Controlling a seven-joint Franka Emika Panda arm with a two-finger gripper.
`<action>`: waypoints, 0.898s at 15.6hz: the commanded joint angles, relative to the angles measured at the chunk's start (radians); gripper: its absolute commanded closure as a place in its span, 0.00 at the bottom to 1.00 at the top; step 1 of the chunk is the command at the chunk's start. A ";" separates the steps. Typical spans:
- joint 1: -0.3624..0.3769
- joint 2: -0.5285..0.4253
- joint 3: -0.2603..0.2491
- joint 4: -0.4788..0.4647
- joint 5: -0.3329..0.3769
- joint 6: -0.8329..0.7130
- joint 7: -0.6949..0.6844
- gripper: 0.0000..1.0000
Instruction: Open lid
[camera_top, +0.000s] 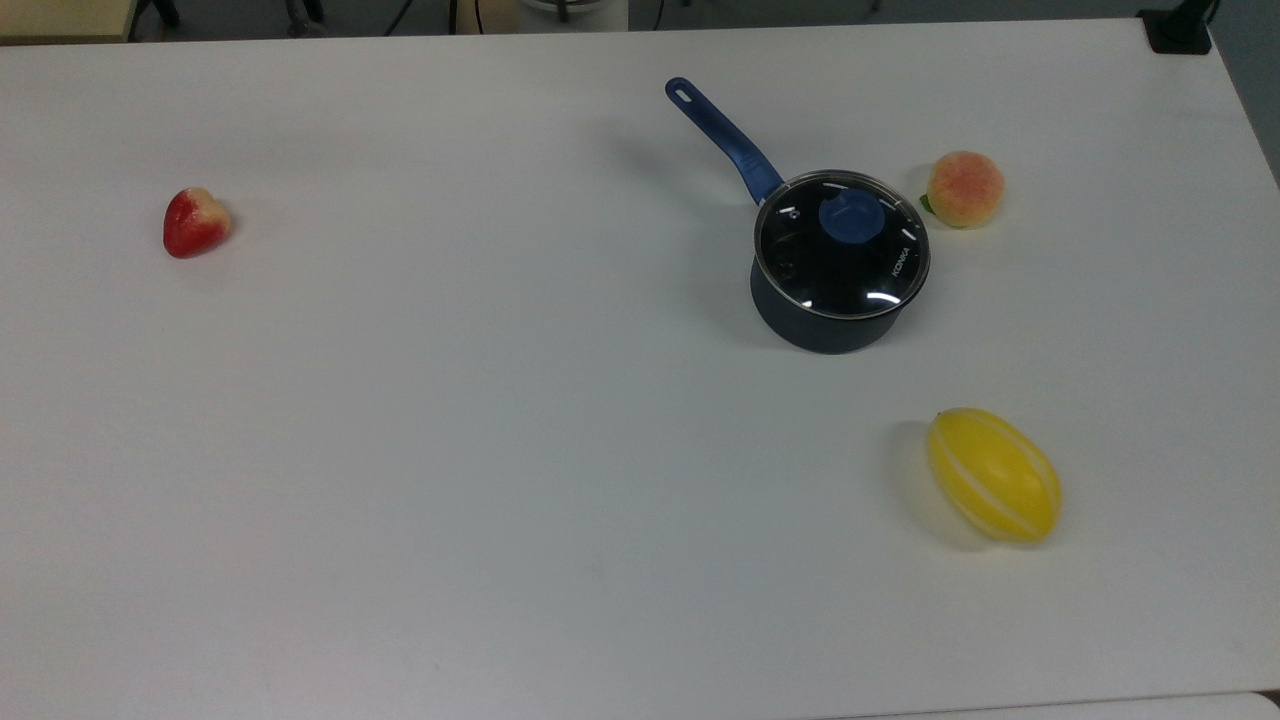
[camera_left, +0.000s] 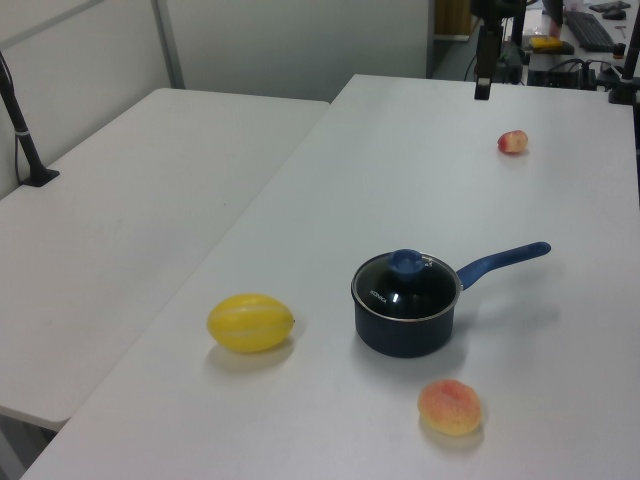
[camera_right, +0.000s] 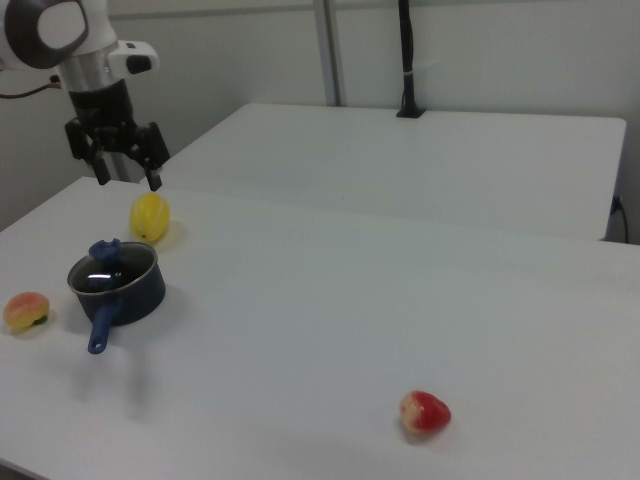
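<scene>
Tool (camera_right: 127, 176) status: the two fingers stand spread wide and hold nothing. In the right view it hangs in the air above the counter (camera_right: 330, 330), higher than the saucepan (camera_right: 116, 284) and toward the right view's upper left. In the left view, one dark finger (camera_left: 482, 70) enters from the top edge, well apart from the saucepan (camera_left: 405, 318).

Lid (camera_top: 842, 245) status: seated flat on the saucepan rim, fully covering the opening. It is a round clear glass disc with a thin metal rim, a blue centre knob (camera_top: 850, 216) and white "KONKA" lettering near the top view's right edge of the glass. Nothing touches the knob.

Saucepan (camera_top: 820, 318) position: upright on the white counter, in the top view's right half. Its long blue handle (camera_top: 722, 136) points toward the top view's upper left.

Other items on the counter:
- A peach (camera_top: 963, 188) lies just beside the saucepan, on the top view's right of it, not touching.
- A yellow melon (camera_top: 994, 474) with pale stripes lies near the saucepan, toward the top view's lower right.
- A red strawberry (camera_top: 195, 221) lies well apart, at the top view's far left.
</scene>
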 joint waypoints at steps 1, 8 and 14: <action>-0.006 0.040 0.104 -0.024 0.015 0.128 0.100 0.00; 0.003 0.144 0.190 -0.036 0.014 0.298 0.151 0.00; 0.013 0.195 0.253 -0.099 -0.006 0.449 0.151 0.00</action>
